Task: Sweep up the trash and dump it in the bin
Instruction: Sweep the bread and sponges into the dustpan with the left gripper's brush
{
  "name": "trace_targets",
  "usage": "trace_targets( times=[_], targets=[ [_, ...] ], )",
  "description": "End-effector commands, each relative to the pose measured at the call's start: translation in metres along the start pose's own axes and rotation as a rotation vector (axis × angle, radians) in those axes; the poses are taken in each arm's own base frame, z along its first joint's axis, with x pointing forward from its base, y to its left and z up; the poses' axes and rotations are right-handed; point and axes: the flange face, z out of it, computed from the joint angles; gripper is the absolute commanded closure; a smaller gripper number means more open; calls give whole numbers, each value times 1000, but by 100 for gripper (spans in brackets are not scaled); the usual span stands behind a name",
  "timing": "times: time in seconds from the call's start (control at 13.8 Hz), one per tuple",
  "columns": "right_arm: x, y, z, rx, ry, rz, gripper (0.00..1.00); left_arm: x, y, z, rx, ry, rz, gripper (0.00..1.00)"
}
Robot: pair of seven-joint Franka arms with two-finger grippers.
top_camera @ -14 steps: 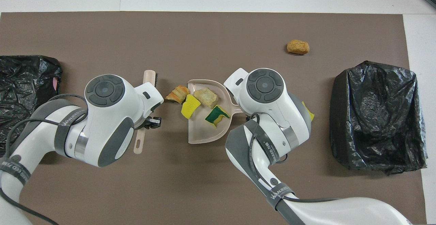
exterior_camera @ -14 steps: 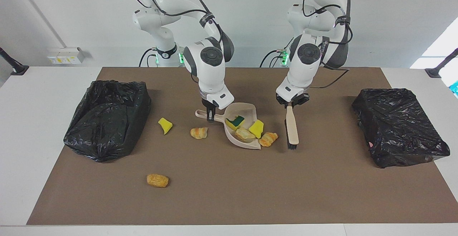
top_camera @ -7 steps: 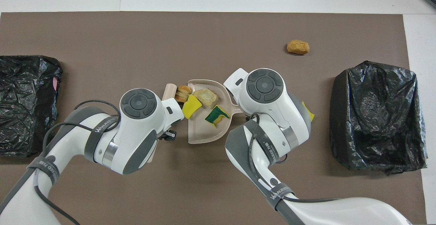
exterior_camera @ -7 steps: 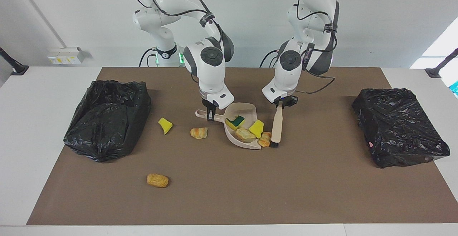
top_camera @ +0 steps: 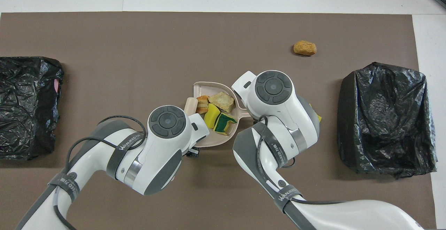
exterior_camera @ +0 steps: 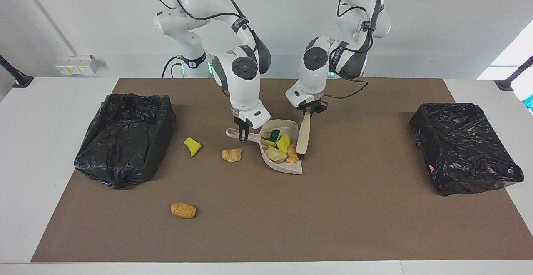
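Observation:
The beige dustpan (exterior_camera: 287,167) (top_camera: 209,83) lies mid-mat, my right gripper (exterior_camera: 243,135) shut on its handle. My left gripper (exterior_camera: 310,111) is shut on the beige brush (exterior_camera: 304,133) (top_camera: 190,104), whose black bristles stand inside the pan's open side. Heaped in the pan is trash: a green-and-yellow sponge (exterior_camera: 273,135) (top_camera: 223,122), a yellow sponge bit (exterior_camera: 284,142) (top_camera: 211,115), a tan chunk (exterior_camera: 275,154) (top_camera: 222,101) and an orange lump (exterior_camera: 292,154) (top_camera: 202,104). Loose on the mat are a yellow scrap (exterior_camera: 192,146), a croissant-like lump (exterior_camera: 231,154) and a brown lump (exterior_camera: 183,210) (top_camera: 305,48).
A bin lined with a black bag (exterior_camera: 125,137) (top_camera: 386,118) sits toward the right arm's end of the brown mat. A second black-bagged bin (exterior_camera: 464,146) (top_camera: 26,104) sits toward the left arm's end. White table borders the mat.
My left gripper swept the brush toward the right arm's end, pushing the orange lump into the dustpan and the yellow sponge bit farther in. The right gripper and pan shifted only slightly.

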Motion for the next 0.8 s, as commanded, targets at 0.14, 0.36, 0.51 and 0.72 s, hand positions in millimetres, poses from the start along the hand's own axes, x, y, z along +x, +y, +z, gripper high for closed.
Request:
trace_targets(
  times=[0.14,0.36,0.51,0.72],
  targets=[
    [-22,6,13,31,97,-13,100,-7,-28,-27,-54,-35,-257,100],
    [-21,9,7,20,107,-11,100,-28,-62,-79,-96,6,-336,100],
    [-20,12,-6,6,115,-27,100,-57,-72,-105,-91,-22,-346,100],
    [-21,13,-41,-37,139,-30,100,-83,-49,-99,-79,-14,-347,100]
  ],
)
